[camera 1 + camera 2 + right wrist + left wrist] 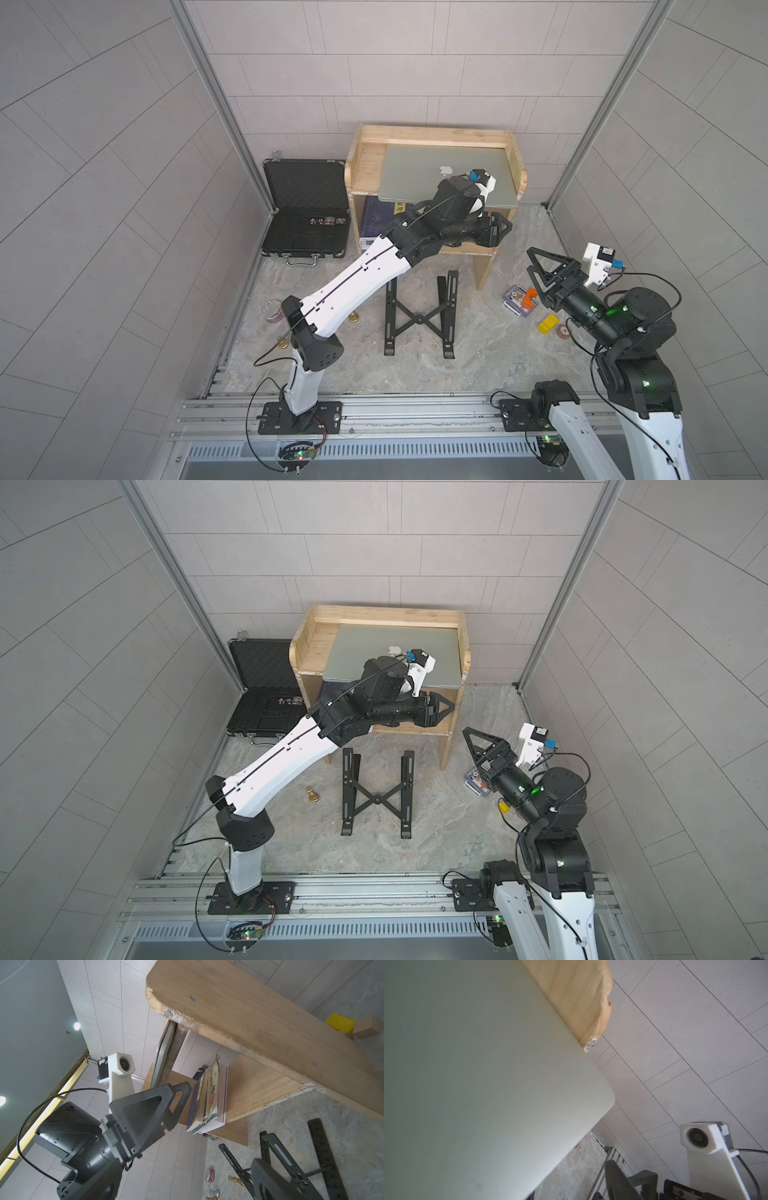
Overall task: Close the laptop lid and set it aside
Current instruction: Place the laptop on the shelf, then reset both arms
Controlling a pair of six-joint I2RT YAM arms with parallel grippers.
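In both top views, confirm that the laptop (419, 183) lies flat on the top board of the wooden shelf unit (432, 134), near the back wall. The laptop lid (353, 646) is fully down and its apple logo (445, 169) faces up. Treat the closing step as done and the setting-aside as at its release stage. The left gripper (500, 226) sits just below and in front of the laptop's front right corner, level with the shelf opening and apart from the machine. The right gripper (536, 259) hangs well apart over the floor, jaws spread wide and empty. The black folding stand (419, 318) lies on the floor before the shelf unit. In the left wrist view, the lid's plain, matte silver-grey back fills most of the frame. Its rounded corner projects past the wooden side panel (575, 995). In the right wrist view, the laptop appears edge-on as a thin slab, its halves together with no gap visible. Its front end reaches past the side board. There the left gripper's jaws stand partly apart with nothing between them, tips near the books (207, 1097) on the lower shelf. For the next move, draw the left arm straight back and keep it low, so that it does not catch the overhanging front edge.
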